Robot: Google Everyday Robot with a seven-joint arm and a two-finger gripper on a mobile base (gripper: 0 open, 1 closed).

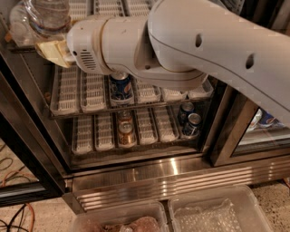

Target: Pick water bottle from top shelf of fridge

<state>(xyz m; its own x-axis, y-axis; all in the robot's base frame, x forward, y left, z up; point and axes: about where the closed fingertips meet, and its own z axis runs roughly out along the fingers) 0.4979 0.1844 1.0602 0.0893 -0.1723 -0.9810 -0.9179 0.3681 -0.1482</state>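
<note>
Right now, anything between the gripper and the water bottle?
Nothing visible in the camera view. The gripper sits just under the water bottle at the left of the top shelf. I cannot tell whether they touch.

The big white arm [217, 50] comes in from the right and slants toward the upper left, its thick joint bulging just right of the wrist. The round white wrist [90, 45], with vent slots on its face, sits directly right of the gripper [50, 50], whose tan tip points leftward at the far upper left.
</note>
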